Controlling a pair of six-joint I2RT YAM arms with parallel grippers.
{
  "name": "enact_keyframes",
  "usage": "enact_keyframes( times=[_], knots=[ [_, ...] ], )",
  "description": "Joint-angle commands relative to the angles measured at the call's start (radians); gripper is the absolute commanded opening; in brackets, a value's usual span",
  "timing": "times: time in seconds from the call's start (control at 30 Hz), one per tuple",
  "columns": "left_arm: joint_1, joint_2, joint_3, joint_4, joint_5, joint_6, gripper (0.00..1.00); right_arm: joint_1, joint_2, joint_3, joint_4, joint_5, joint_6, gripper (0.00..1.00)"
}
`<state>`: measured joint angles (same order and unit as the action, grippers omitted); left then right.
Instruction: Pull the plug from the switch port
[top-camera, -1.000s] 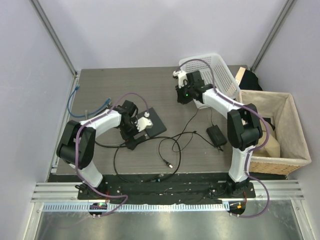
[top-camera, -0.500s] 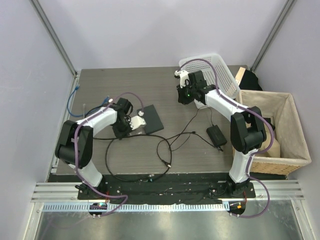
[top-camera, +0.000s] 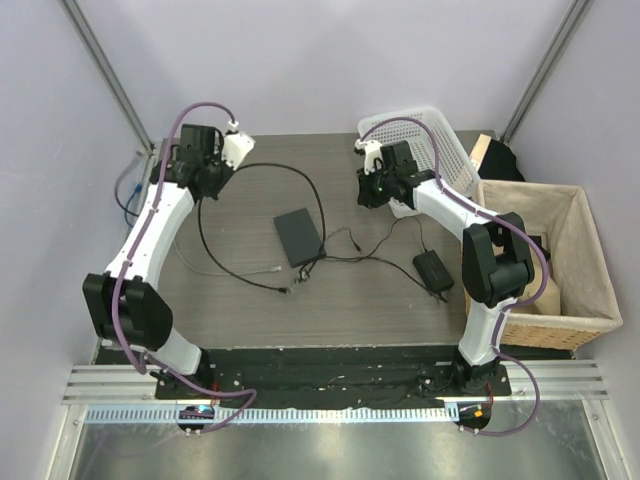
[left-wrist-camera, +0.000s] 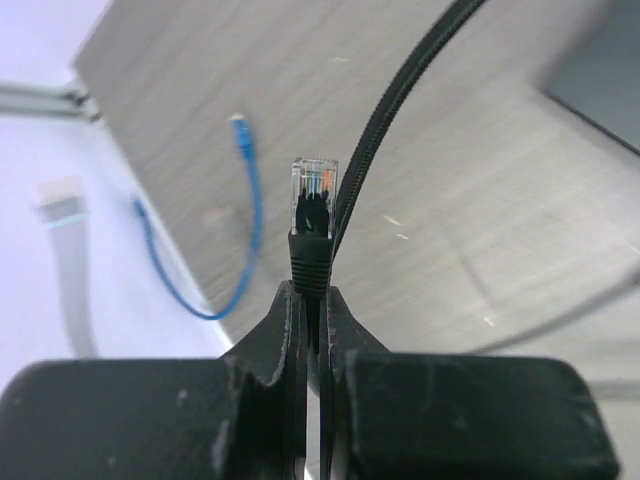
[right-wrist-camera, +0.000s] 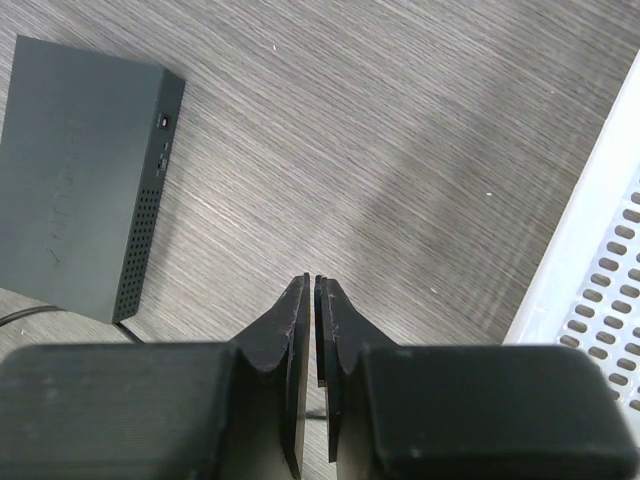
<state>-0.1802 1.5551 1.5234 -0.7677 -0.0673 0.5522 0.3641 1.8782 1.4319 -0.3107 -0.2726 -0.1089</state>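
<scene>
**Plug in the left jaws, clear of the switch**

The left arm (top-camera: 150, 225) reaches to the far left corner of the worktop (top-camera: 400, 305). Its jaws are closed to a narrow slit on the black boot of the plug (left-wrist-camera: 313, 200), which stands upright between the fingertips with its clear tip and coloured wires showing above them. The plug's black cable (top-camera: 262, 168) loops from the jaws across the worktop towards the middle.

The switch (top-camera: 298, 236), a flat dark-grey box, lies flat near the middle of the worktop, well apart from the plug. Thin black leads meet at its near end; the switch port itself is too small to pick out from above.

The right arm (top-camera: 440, 205) hangs over the far side of the worktop, beside the white basket (top-camera: 430, 135). Its jaws are pressed together with only a hairline between them and grip nothing; in the right wrist view they point down at bare worktop, with the switch to their left and the basket's perforated wall to their right.

A black power brick (top-camera: 432, 271) lies right of the switch. A blue cable (left-wrist-camera: 245, 235) lies at the worktop's left edge.
</scene>
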Motion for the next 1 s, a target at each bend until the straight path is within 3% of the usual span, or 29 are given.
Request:
enact_keyframes(
  times=[0.0,0.2,0.33,0.47,0.63,0.7,0.73,0.77,0.87,0.97],
  knots=[
    [0.015,0.098,0.018,0.064,-0.141,-0.055,0.00,-0.007,-0.039,0.033,0.032,-0.017,0.031,0.14],
    [0.038,0.282,0.089,-0.009,-0.120,-0.198,0.00,-0.008,-0.086,-0.025,0.051,-0.014,0.032,0.15],
    [0.140,0.359,0.144,-0.007,-0.057,-0.400,0.00,-0.013,-0.120,-0.074,0.051,0.004,0.011,0.15],
    [0.232,0.401,0.181,-0.013,0.041,-0.509,0.00,-0.014,-0.140,-0.103,0.051,0.004,0.005,0.16],
    [0.251,0.431,0.294,-0.062,0.101,-0.523,0.00,-0.014,-0.123,-0.105,0.027,-0.048,-0.018,0.19],
    [0.248,0.427,0.311,-0.068,0.098,-0.526,0.25,-0.014,-0.111,-0.099,0.007,-0.080,-0.029,0.25],
    [0.246,0.419,0.310,-0.073,0.101,-0.523,0.65,-0.014,-0.102,-0.096,0.002,-0.088,-0.031,0.32],
    [0.242,0.410,0.307,-0.076,0.163,-0.506,0.99,-0.014,-0.102,-0.096,-0.002,-0.096,-0.031,0.35],
    [0.222,0.360,0.281,-0.119,0.457,-0.463,1.00,-0.013,-0.103,-0.100,-0.004,-0.099,-0.028,0.43],
    [0.144,0.275,0.183,-0.111,0.613,-0.414,1.00,-0.013,-0.102,-0.105,-0.019,-0.105,-0.018,0.46]
  ],
)
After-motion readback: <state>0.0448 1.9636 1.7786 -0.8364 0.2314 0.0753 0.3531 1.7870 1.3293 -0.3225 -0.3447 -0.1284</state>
